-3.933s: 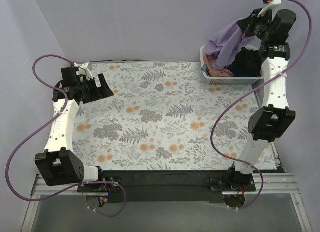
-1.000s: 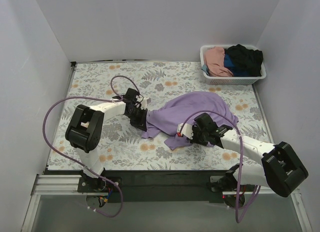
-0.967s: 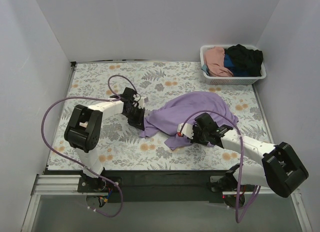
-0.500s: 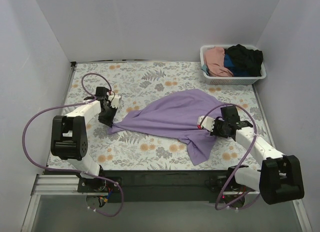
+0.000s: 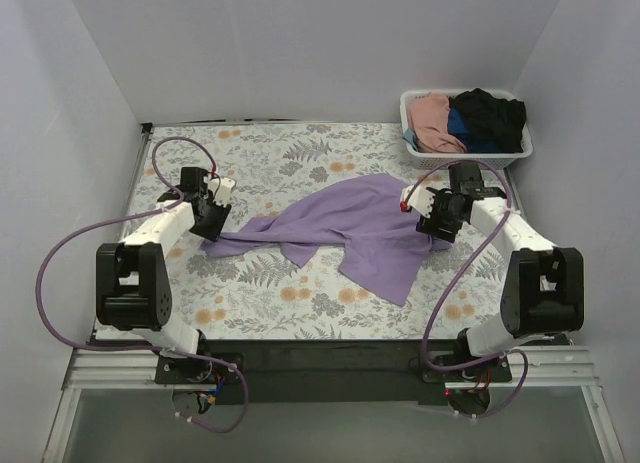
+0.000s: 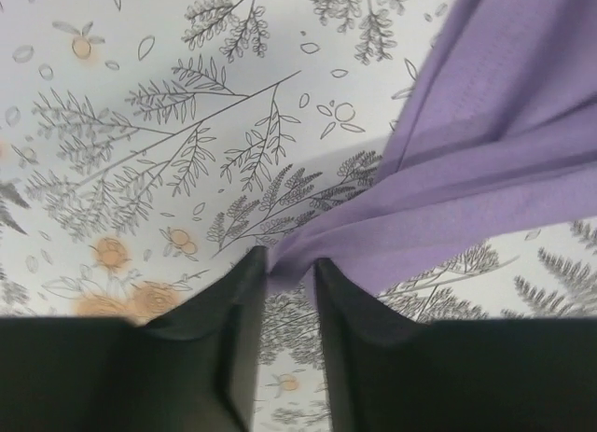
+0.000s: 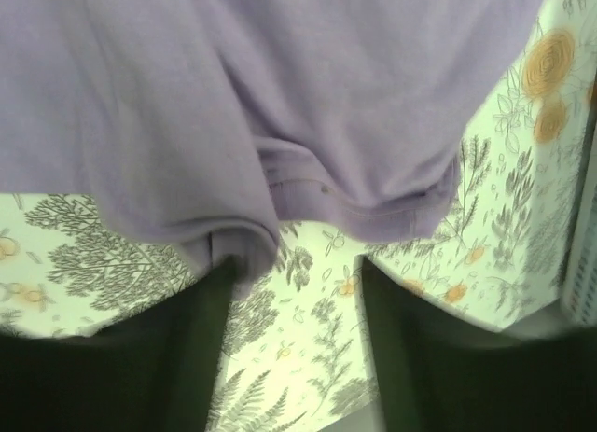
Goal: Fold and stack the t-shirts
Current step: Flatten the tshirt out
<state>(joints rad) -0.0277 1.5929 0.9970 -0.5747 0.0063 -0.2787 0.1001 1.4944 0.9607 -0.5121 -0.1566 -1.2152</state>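
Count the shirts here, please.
4: a lavender-purple cloth shirt on the floral table; pink, blue and black cloth ones in the white plastic basket. More may hide underneath.

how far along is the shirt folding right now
Done: one lavender t-shirt lies stretched on the table, unfolded. In hand: the left hand and right hand sit at its opposite ends, fingers apart, neither clamping it. Left: every fold, plus the pink, blue and black shirts bunched in the white basket; no stack yet.

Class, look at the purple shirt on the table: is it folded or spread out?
Spread out, unfolded: the purple shirt lies stretched and rumpled across the table.
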